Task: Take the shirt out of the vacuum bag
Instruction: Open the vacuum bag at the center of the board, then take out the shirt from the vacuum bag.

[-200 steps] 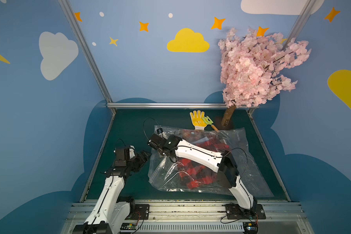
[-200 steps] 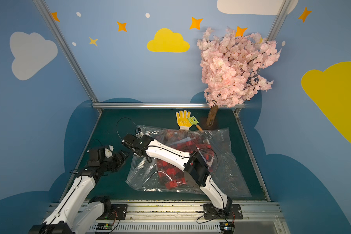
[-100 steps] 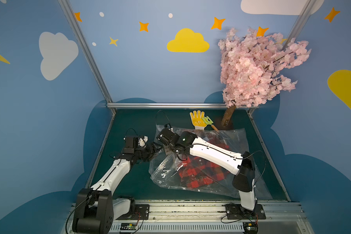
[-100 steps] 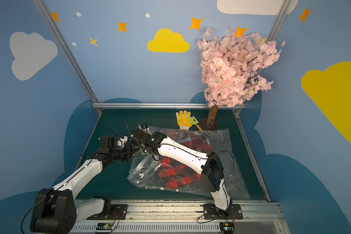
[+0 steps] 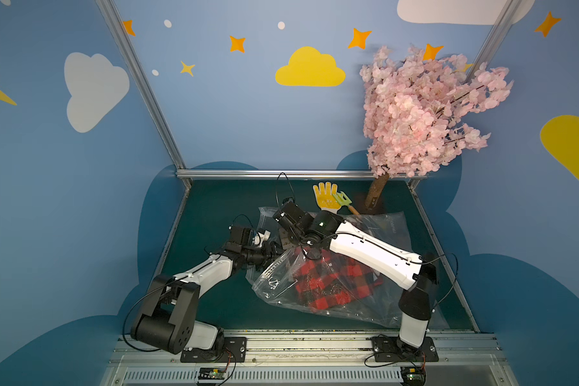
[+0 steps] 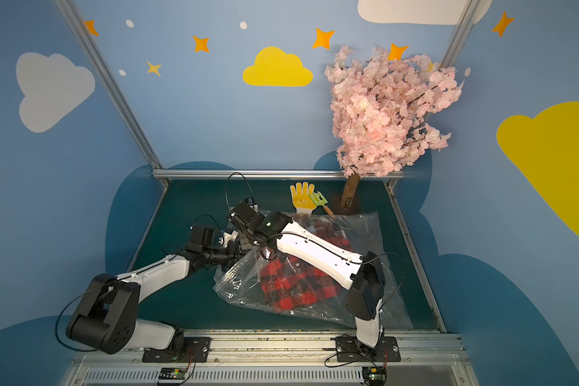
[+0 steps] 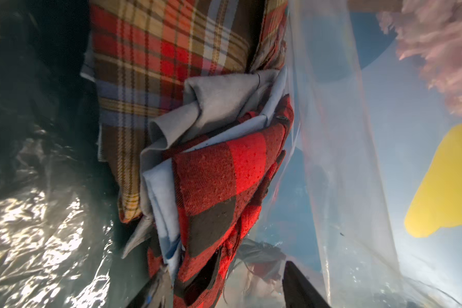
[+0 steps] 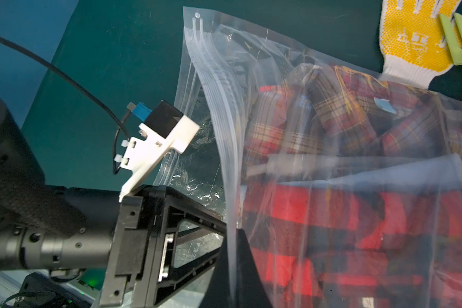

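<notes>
A folded red-and-black checked shirt [image 7: 219,186] lies inside the crinkled vacuum bag [image 7: 339,149]. Pale blue cloth [image 7: 158,192] and grey cloth [image 7: 219,101] press against it, and a tan plaid shirt [image 7: 150,53] lies beyond them. The jaws of the left gripper [image 7: 224,280] stand apart, with the checked shirt's edge between them.

The left gripper [image 5: 274,250] sits in the bag [image 5: 274,281] mouth, tips lost behind crinkled plastic in both top views. On its wrist view the fingers [image 7: 300,289] run off the edge, and the tree [image 7: 443,53] is a blur.
</notes>
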`<state>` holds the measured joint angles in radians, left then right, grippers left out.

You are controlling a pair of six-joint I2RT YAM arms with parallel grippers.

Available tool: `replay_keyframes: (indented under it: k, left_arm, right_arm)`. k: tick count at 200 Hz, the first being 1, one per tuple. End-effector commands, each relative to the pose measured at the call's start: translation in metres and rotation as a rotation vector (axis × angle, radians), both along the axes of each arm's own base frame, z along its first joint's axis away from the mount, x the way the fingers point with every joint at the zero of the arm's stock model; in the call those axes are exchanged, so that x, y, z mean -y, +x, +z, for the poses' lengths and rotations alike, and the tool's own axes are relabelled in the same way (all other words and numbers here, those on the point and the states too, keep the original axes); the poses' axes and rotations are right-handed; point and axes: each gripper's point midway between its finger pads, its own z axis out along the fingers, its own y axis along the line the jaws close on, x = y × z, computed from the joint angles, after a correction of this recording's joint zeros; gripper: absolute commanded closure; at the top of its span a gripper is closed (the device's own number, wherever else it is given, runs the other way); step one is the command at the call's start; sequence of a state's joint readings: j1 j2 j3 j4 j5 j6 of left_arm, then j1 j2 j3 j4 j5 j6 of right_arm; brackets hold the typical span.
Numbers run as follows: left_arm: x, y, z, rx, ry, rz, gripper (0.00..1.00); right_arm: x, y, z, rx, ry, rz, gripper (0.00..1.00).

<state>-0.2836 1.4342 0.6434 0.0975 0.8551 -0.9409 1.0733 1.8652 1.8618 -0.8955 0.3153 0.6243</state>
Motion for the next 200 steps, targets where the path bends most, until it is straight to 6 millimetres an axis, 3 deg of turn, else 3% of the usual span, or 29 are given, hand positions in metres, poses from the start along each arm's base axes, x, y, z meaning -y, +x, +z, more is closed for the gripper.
replay_keyframes:
  k: [1,154,200]
  left_arm:
    - [0.012,0.001,0.011,0.037,-0.046,-0.041,0.34]
    - [0.034,-0.011,-0.026,-0.046,-0.060,-0.092,0.38]
    - [0.045,-0.011,-0.022,-0.030,-0.068,-0.113,0.38]
  right_arm:
    - [0.003,0.000,0.020,0.013,0.063,0.000,1.00]
    - [0.005,0.005,0.012,-0.009,0.065,-0.006,1.00]
    - [0.005,0.005,0.008,-0.013,0.071,-0.008,1.00]
